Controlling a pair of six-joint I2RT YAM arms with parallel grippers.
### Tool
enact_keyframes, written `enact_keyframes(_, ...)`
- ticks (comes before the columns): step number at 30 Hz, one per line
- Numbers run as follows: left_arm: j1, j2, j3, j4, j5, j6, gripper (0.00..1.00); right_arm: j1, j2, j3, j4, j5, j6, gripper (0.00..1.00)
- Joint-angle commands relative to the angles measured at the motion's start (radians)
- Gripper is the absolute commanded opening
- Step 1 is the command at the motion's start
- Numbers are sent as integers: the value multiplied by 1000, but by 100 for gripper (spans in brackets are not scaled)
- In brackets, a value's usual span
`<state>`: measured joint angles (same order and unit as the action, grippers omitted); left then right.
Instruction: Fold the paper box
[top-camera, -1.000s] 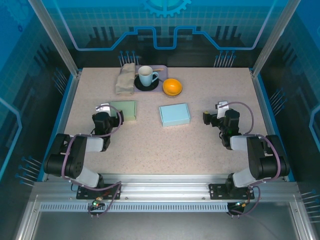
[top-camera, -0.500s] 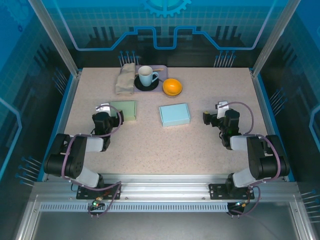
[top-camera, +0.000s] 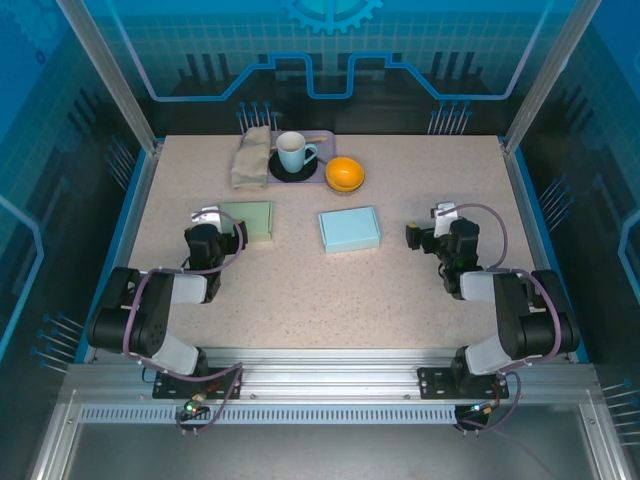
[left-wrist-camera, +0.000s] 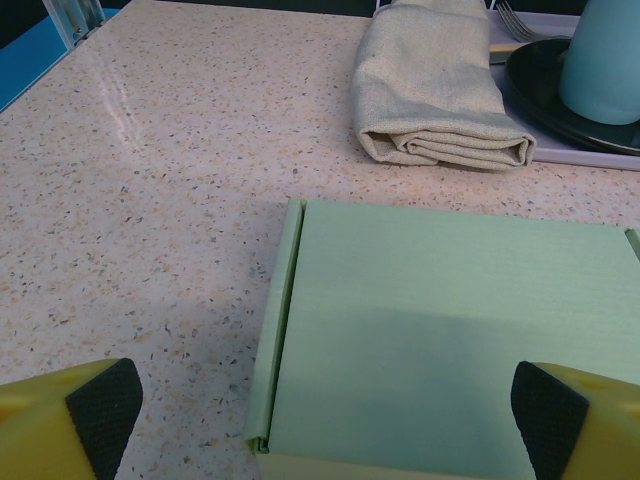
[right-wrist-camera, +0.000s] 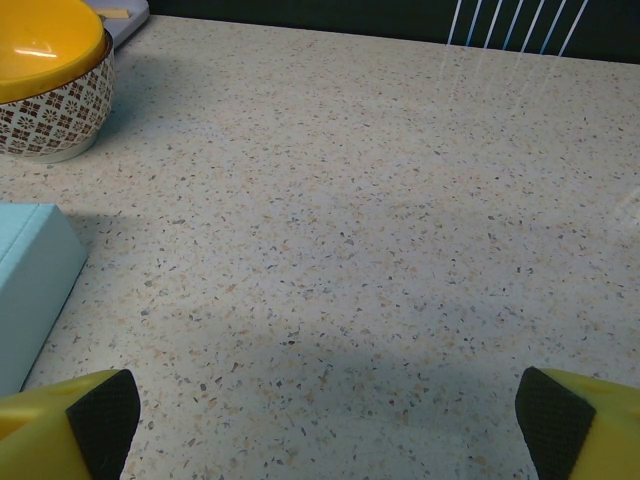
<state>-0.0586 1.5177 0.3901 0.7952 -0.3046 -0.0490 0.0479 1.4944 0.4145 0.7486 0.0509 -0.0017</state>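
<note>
We are looking at a table (top-camera: 300, 290) with a pale, speckled top, a little like stone, which is shining softly under the light. A blue border is running around it, and blue see-through walls (top-camera: 330, 60) on metal posts (top-camera: 108, 75) are closing the room on all sides. The green paper box (top-camera: 250, 220) is lying flat on the left half of the table, just in front of the left gripper (left-wrist-camera: 322, 408), with a thin flap along its left edge. This gripper is spreading its fingers (left-wrist-camera: 100, 400) wide and is grasping nothing. Behind the box, a folded cloth (top-camera: 250, 157) is resting beside a cup (top-camera: 291, 152) on a black saucer (top-camera: 280, 172), and a yellow bowl (top-camera: 344, 174) is standing near them. A light blue box (top-camera: 349, 229) is sitting near the middle. The right gripper (right-wrist-camera: 330, 410) is pointing over bare table at the right side, its fingers released too and empty.
</note>
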Motion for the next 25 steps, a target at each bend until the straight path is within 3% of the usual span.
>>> enact_keyframes(1, 11, -2, 4, 33, 20, 8, 99, 10, 9, 19, -1, -3, -10, 100)
enact_keyframes(25, 23, -1, 10, 18, 62, 8, 99, 10, 9, 20, -2, -4, -9, 100)
